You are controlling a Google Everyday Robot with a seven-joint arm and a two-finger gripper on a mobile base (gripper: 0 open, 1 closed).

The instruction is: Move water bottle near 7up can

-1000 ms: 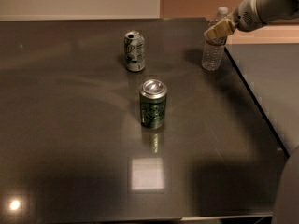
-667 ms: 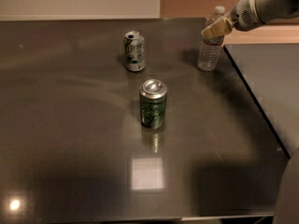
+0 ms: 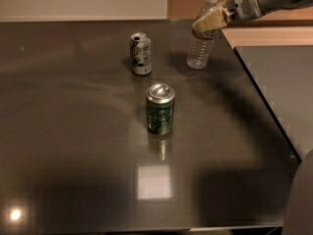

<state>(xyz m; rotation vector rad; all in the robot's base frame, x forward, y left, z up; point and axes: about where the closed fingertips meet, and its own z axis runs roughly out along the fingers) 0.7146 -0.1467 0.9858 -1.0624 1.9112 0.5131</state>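
The water bottle (image 3: 200,42) is a clear plastic bottle with a white cap, upright at the back right of the dark table (image 3: 73,131). My gripper (image 3: 208,22) reaches in from the top right and is shut on the bottle's upper part. The 7up can (image 3: 140,53), silvery-white and dented, stands upright to the left of the bottle, with a gap between them.
A dark green can (image 3: 160,108) with a smooth silver top stands in the middle of the table, in front of the 7up can. The table's right edge (image 3: 266,106) runs diagonally beside a grey surface (image 3: 288,77). A wall lies behind.
My gripper has moved the water bottle to the left, closer to the 7up can. The two cans have not moved.
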